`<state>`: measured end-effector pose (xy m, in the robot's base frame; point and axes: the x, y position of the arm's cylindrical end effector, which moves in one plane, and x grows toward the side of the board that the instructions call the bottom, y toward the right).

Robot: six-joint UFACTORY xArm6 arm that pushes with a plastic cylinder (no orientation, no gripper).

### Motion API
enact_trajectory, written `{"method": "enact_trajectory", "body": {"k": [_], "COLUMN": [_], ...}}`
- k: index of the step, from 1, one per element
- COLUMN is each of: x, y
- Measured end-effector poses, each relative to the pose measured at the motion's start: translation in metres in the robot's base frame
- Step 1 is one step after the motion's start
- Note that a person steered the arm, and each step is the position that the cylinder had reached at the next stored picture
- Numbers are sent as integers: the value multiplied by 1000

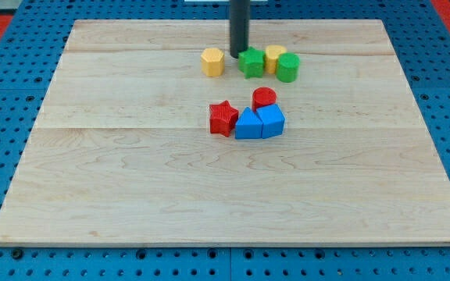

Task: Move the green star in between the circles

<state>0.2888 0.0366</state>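
Note:
The green star (250,62) lies near the view's top centre. A green circle (288,67) stands to its right, with a yellow block (275,57) tucked between and behind them. A red circle (264,97) lies lower, below the gap between the star and the green circle. My tip (239,53) rests at the star's upper left edge, touching or nearly touching it.
A yellow hexagon (212,62) lies left of my tip. A red star (223,118), a blue block (248,125) and a blue cube (271,120) cluster under the red circle. The wooden board (92,187) sits on a blue pegboard.

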Motion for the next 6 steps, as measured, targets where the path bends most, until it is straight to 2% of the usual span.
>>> {"method": "enact_trajectory", "body": {"k": [2, 4, 6], "x": [11, 59, 71], "y": [14, 6, 3]}}
